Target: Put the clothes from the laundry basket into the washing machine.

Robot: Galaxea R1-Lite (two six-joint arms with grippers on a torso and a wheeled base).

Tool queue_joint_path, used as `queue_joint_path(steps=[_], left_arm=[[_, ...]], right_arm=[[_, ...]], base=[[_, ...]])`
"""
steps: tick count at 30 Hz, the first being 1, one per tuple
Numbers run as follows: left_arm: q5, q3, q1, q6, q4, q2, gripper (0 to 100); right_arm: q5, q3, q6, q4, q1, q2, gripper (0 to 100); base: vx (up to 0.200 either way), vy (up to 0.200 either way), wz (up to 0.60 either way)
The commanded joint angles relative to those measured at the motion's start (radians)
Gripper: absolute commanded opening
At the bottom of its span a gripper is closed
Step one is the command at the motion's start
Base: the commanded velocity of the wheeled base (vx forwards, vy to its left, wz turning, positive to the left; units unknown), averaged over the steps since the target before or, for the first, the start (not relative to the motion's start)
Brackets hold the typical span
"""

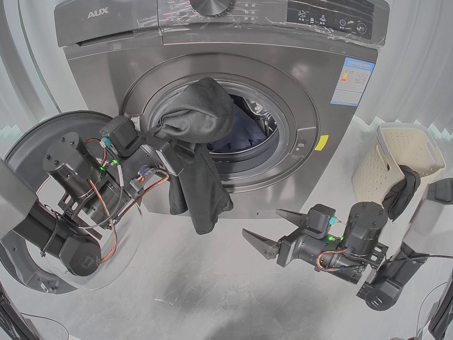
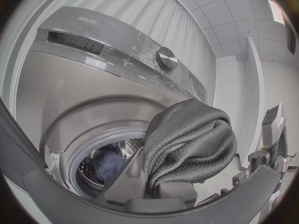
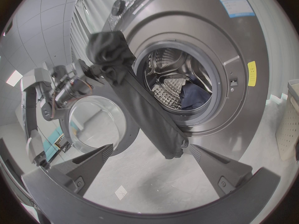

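Note:
A dark grey garment (image 1: 204, 119) is bunched at the left rim of the washing machine's drum opening (image 1: 255, 159), and its long tail hangs down the machine's front. My left gripper (image 1: 163, 142) is shut on it just outside the opening. In the left wrist view the garment (image 2: 187, 140) drapes over the fingers. A blue piece of clothing (image 1: 238, 135) lies inside the drum. My right gripper (image 1: 266, 227) hangs open and holds nothing, low in front of the machine. The laundry basket (image 1: 415, 152) stands at the right with a dark cloth (image 1: 401, 192) over its rim.
The machine's round door (image 1: 28, 140) stands swung open at the left, under my left arm. Bare grey floor (image 1: 212, 284) spreads in front of the machine. From the right wrist view, the hanging garment (image 3: 146, 115) crosses before the drum and the basket's wall (image 3: 288, 122) is at the edge.

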Motion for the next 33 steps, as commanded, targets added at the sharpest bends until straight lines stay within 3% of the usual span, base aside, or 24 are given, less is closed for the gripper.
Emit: queue_joint_path(steps=[1,10,27,33], left_arm=[[-0.002,-0.006,-0.006,0.001,0.000,-0.038,0],[-0.002,-0.026,-0.008,0.001,0.000,-0.041,0],[-0.001,-0.015,-0.058,-0.001,0.000,-0.076,0],[-0.001,-0.013,-0.058,-0.001,0.000,-0.075,0]], right_arm=[[0.019,-0.149,-0.012,0.000,-0.033,0.196,100],[0.021,-0.322,-0.023,0.003,-0.039,0.331,100],[0.016,-0.528,-0.025,0.009,-0.075,0.422,100],[0.016,-0.551,-0.025,0.018,-0.099,0.422,100]], base=[[0.000,0.000,0.00],[0.000,0.000,0.00],[0.000,0.000,0.00],[0.000,0.000,0.00]])
